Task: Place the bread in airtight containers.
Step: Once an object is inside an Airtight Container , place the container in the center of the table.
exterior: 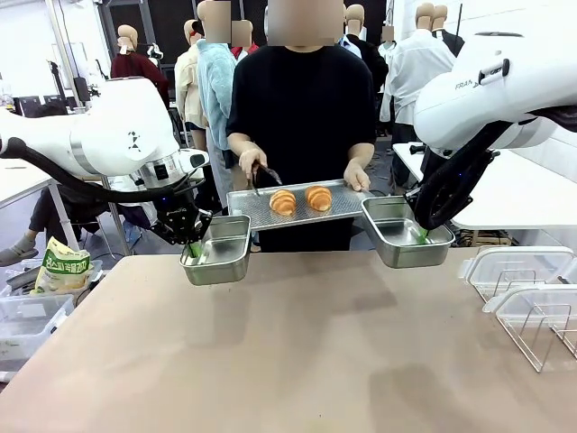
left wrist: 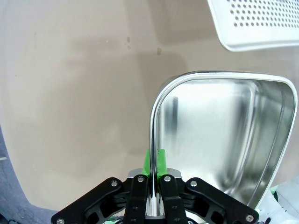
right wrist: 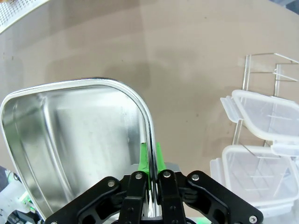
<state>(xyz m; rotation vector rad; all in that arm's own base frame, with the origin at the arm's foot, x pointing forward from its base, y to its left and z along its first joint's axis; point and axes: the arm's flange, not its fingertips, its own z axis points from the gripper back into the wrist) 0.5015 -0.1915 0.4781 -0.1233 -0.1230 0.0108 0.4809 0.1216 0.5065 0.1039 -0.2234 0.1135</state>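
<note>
White rounded arms [exterior: 117, 135], black cables [exterior: 41, 167], black jaws, green pads [left wrist: 161, 161], silver screws [left wrist: 167, 178].

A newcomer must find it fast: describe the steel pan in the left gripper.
Start at the table's far edge, where the person holds a flat tray of croissants. At the tray's left corner hangs the left pan, small, steel, empty, its rim clamped in the left gripper. The right pan, its twin, is in the right gripper.
</note>
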